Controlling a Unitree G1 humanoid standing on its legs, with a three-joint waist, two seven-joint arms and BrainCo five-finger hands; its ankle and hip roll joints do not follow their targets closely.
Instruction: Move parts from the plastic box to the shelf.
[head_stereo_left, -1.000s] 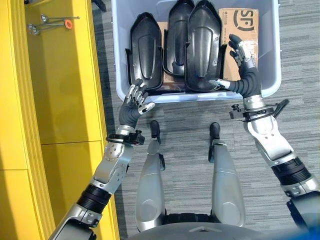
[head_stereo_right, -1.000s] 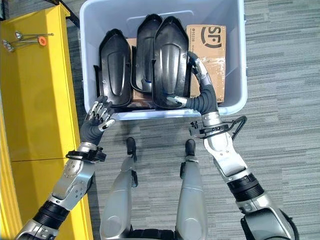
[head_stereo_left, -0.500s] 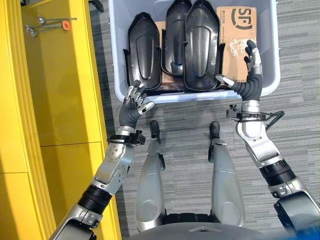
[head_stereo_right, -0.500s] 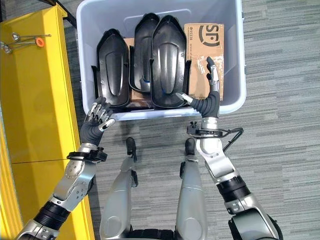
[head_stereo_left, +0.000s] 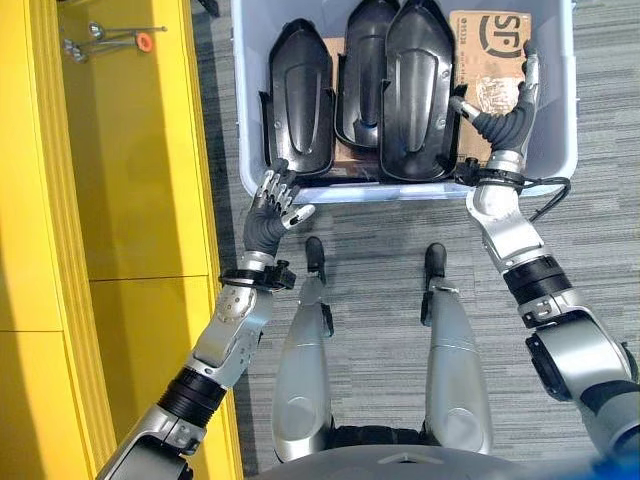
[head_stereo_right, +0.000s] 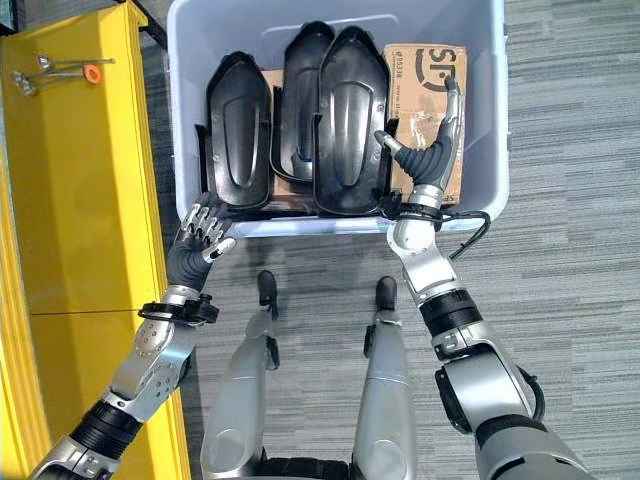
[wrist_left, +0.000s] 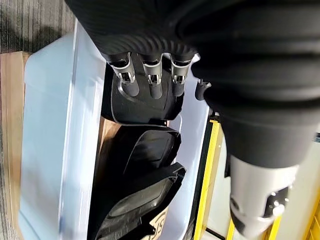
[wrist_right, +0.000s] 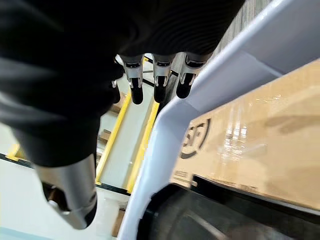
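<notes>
Shelving in glossy yellow is seen at the robot's left. Beside it, a pale plastic box holds three black moulded parts, long and shell-shaped, over a cardboard carton. These are judged stiff, light and slick, best taken by the raised edges. The right hand is held open inside the box; the left hand, relaxed and empty, sits at its near rim.

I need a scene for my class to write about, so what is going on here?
A humanoid robot stands over a pale grey plastic box holding three black moulded plastic parts and a brown cardboard carton. Its right hand is inside the box over the carton, beside the rightmost part, fingers straight. Its left hand is open at the box's near left corner. Nothing is grasped yet.
</notes>
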